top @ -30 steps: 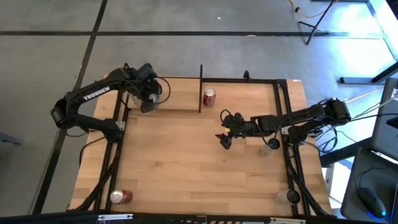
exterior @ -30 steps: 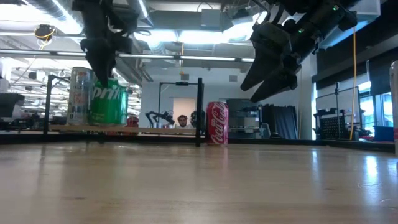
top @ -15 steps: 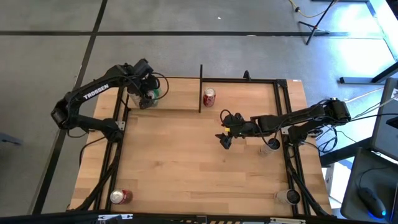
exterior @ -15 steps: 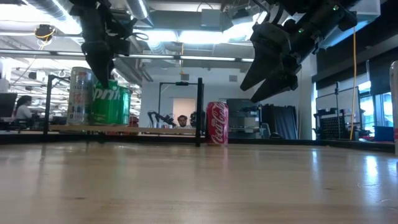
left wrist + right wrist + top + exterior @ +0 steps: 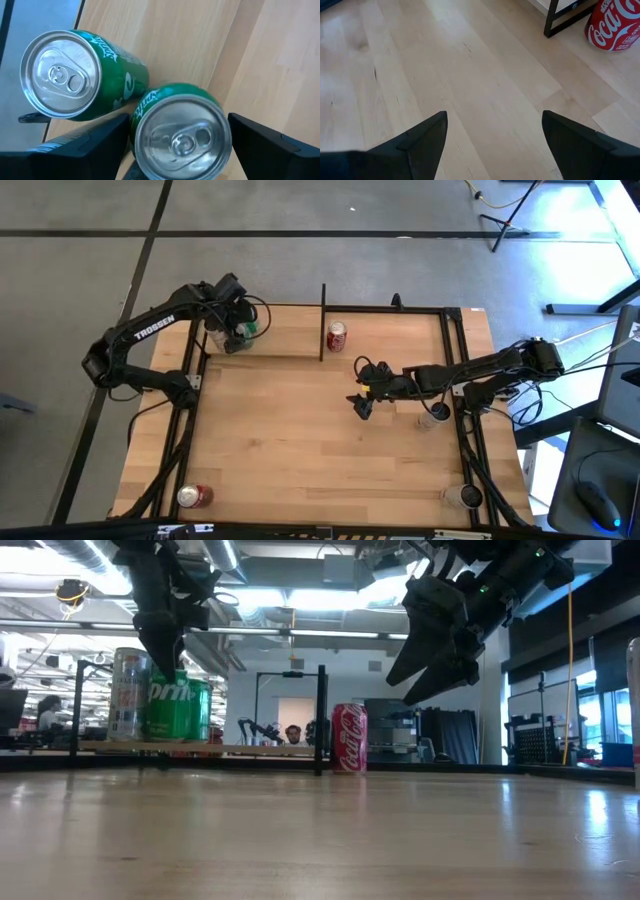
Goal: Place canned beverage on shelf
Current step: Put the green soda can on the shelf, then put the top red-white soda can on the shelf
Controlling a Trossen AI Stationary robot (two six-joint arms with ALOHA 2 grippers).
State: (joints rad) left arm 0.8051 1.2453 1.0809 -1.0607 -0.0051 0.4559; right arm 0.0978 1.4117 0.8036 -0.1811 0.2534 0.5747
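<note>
Wooden shelf [image 5: 285,340] bears two green cans [image 5: 95,75]; left gripper [image 5: 175,145] straddles one, fingers spread. Right gripper [image 5: 362,407] hovers open, empty.

Overhead and table-level cameras share the red can [image 5: 337,336] [image 5: 349,738]; wrist cameras look closely down at the wood.

Red can [image 5: 616,27] partly out of frame

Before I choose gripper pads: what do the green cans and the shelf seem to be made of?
The green cans look like thin aluminium: bare silvery lids with pull tabs, glossy printed sides. The shelf looks like a pale matte wood board with visible grain, framed by thin black rods, probably painted metal.
</note>
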